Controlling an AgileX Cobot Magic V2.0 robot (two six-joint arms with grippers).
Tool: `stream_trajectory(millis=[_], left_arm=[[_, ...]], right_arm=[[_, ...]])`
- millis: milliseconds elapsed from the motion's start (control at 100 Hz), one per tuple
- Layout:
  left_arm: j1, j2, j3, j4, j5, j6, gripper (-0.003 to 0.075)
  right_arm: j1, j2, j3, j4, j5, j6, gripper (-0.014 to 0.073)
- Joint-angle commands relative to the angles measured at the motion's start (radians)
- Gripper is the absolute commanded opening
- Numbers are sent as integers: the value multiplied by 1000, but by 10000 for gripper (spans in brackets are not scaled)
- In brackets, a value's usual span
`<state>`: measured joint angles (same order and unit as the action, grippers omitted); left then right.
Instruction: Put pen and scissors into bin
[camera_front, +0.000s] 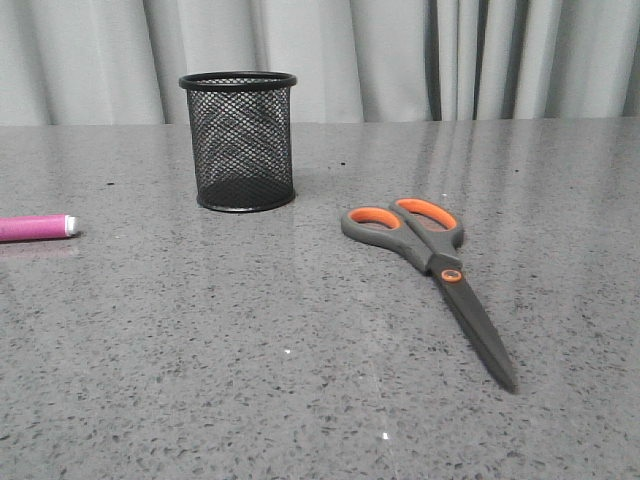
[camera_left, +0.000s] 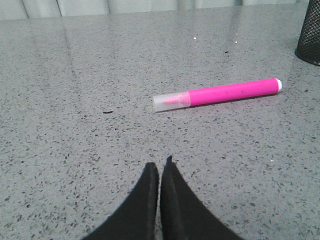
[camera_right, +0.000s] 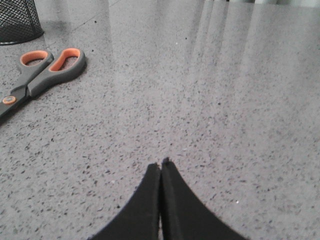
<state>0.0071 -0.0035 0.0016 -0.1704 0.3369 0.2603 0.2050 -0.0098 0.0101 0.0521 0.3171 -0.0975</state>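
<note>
Fingers of the left gripper (camera_left: 160, 167) pressed together, tips meeting, nothing between them; poised above bare speckled table (camera_front: 200, 350), near the pen (camera_left: 220, 94) but not touching it. Fingers of the right gripper (camera_right: 161, 166) likewise closed tip to tip, empty, over bare tabletop, well apart from the scissors (camera_front: 435, 265). Pen lying flat at the table's left edge in the front view, apart from the bin (camera_front: 240, 140). Scissors flat and closed, right of the bin, blades pointing toward the front camera. Bin upright, toward the back.
</note>
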Motion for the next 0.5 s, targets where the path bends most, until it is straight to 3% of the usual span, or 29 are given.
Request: stream_trajectory(millis=[0, 190, 320, 490], left_arm=[[2, -31, 43, -12, -52, -9, -19], [2, -31, 43, -57, -89, -9, -19], [2, -31, 43, -598, -199, -14, -19], [2, -31, 43, -920, -305, -14, -19]], right_arm=[[-6, -19, 14, -38, -154, -3, -69], [-6, -19, 14, -19, -385, -3, -69], [-6, -19, 14, 229, -499, 39, -69], [-6, -19, 14, 504, -489, 39, -69]])
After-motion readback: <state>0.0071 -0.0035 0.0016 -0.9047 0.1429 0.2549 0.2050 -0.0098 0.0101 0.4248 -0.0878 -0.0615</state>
